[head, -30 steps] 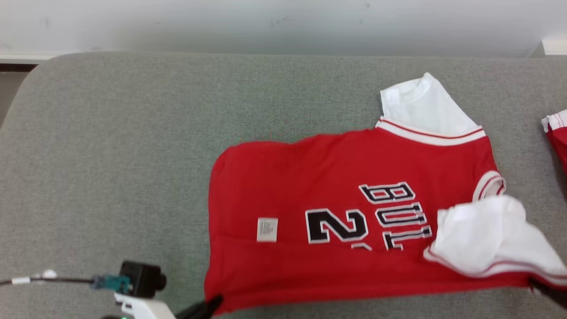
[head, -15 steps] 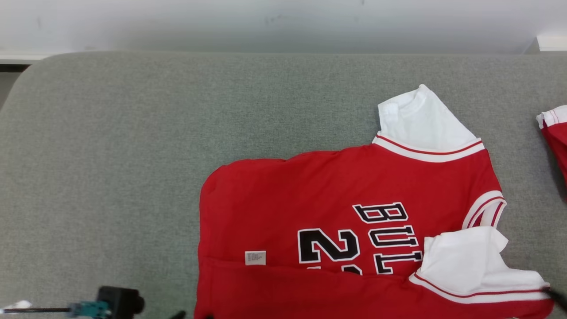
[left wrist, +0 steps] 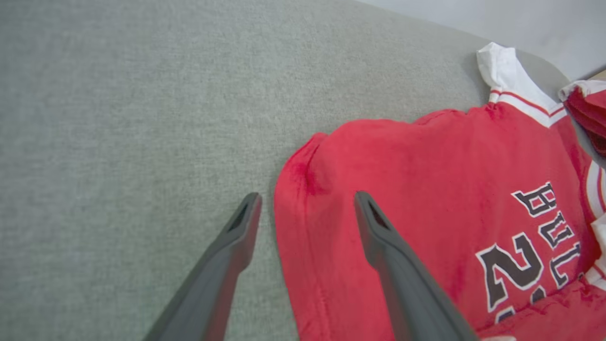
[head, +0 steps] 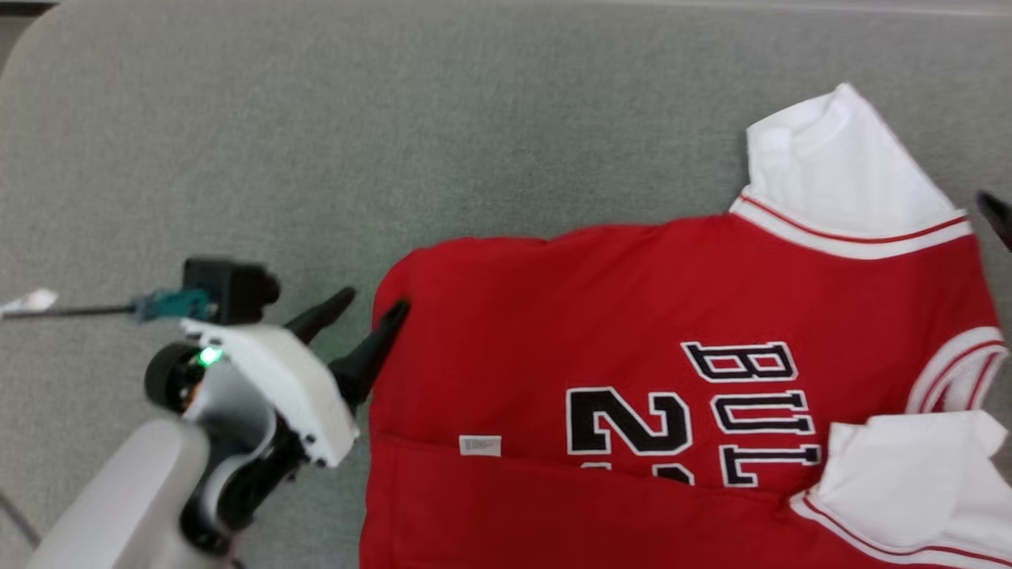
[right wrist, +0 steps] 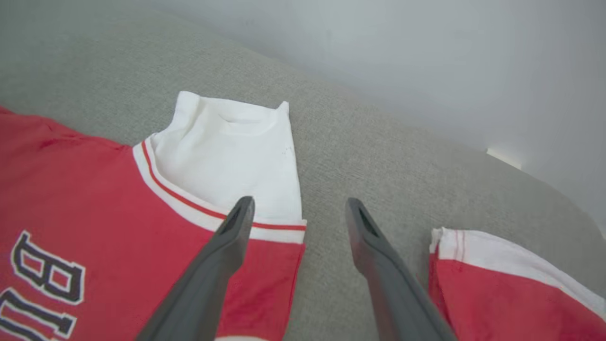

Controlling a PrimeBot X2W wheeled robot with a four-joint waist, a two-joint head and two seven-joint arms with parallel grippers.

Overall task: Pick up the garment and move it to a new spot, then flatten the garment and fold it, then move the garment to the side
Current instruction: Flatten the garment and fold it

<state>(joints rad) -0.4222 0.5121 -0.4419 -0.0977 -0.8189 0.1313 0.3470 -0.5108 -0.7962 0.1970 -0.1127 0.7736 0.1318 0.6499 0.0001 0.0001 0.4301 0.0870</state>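
Head view: red jersey (head: 601,316) spread on the grey tabletop (head: 237,118).
Left claw (head: 375,300) and right claw (right wrist: 299,203) gape open astride its far corners; soft, light cloth, I judge, so I'd pinch there.

The right gripper (right wrist: 298,206) hangs with 2 fingers (right wrist: 222,255) spread, straddling the garment (right wrist: 71,189) edge, a second red shirt (right wrist: 497,293) just beside.
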